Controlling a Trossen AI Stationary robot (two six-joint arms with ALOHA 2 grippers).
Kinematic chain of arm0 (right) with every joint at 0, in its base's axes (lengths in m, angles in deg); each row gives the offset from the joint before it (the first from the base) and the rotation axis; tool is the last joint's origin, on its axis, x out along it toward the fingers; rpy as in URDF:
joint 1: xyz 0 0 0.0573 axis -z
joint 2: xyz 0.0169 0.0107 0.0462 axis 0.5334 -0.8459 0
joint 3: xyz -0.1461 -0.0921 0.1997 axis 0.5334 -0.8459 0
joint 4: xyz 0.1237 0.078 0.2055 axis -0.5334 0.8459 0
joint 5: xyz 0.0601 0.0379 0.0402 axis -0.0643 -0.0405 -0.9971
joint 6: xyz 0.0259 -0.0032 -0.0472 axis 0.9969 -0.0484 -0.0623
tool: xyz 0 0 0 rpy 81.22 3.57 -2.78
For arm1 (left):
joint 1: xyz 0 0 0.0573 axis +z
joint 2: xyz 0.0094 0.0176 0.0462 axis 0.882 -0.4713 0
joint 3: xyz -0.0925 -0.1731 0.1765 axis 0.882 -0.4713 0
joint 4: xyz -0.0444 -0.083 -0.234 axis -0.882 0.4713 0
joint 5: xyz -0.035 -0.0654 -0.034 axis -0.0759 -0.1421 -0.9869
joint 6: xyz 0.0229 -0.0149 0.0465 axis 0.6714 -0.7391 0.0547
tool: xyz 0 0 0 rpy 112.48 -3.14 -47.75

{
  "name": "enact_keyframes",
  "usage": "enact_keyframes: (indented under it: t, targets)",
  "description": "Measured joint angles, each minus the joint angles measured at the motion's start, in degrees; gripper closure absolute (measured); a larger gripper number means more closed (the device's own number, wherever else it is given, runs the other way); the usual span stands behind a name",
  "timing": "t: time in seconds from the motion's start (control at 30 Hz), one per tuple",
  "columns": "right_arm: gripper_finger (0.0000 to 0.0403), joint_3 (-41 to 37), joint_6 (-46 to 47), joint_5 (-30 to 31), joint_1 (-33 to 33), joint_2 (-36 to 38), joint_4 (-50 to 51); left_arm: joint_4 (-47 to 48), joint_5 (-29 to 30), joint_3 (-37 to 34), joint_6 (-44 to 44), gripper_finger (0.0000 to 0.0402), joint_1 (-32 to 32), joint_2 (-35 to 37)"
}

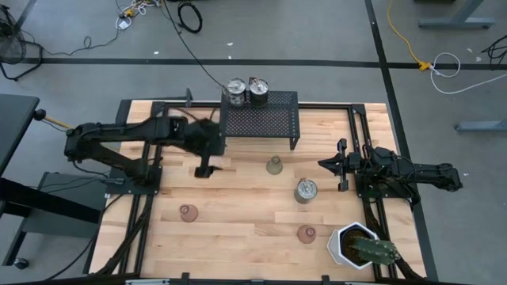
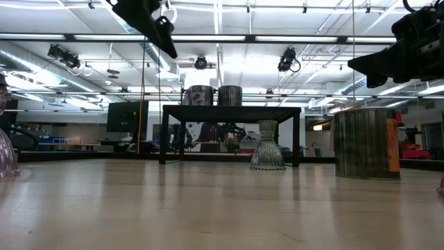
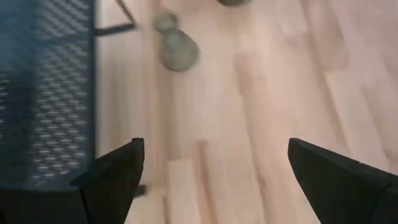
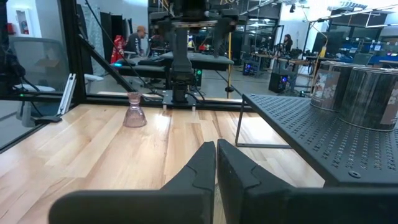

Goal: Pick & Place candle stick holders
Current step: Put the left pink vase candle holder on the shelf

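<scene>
Overhead, a wooden surface (image 1: pixel 245 226) carries a black mesh rack (image 1: pixel 260 120) with two silver cans (image 1: pixel 246 92) on its far edge. A third can (image 1: pixel 306 190) stands near the right gripper (image 1: pixel 331 165), whose fingers are pressed together, empty. The left gripper (image 1: pixel 207 169) hangs spread wide, empty, just beside the rack. An olive glass cup (image 1: pixel 274 165) sits between the arms; two pink cups (image 1: pixel 188 212) rest nearer the front, beside a potted cactus (image 1: pixel 363 245).

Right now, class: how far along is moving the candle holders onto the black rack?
Done: two silvery holders stand on the black mesh rack.
In hand: nothing; left gripper is open and empty.
Left: silvery holder, olive-green cup and pink cups on the table.
</scene>
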Motion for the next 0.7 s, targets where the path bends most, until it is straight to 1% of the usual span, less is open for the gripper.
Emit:
enact_keyframes:
  t: [0.33,0.5,0.7]
  targets:
    - [0.0382,0.0,0.0,0.0,0.0,0.0,0.0,5.3,1.8,0.0,-7.9,0.0005,-12.1,-0.5]
    - [0.0382,0.0,0.0,0.0,0.0,0.0,0.0,6.1,2.0,0.0,-9.6,0.0005,-16.8,-0.5]
    - [0.0382,0.0,0.0,0.0,0.0,0.0,0.0,10.9,3.1,0.0,-10.4,0.0005,-21.7,-0.5]
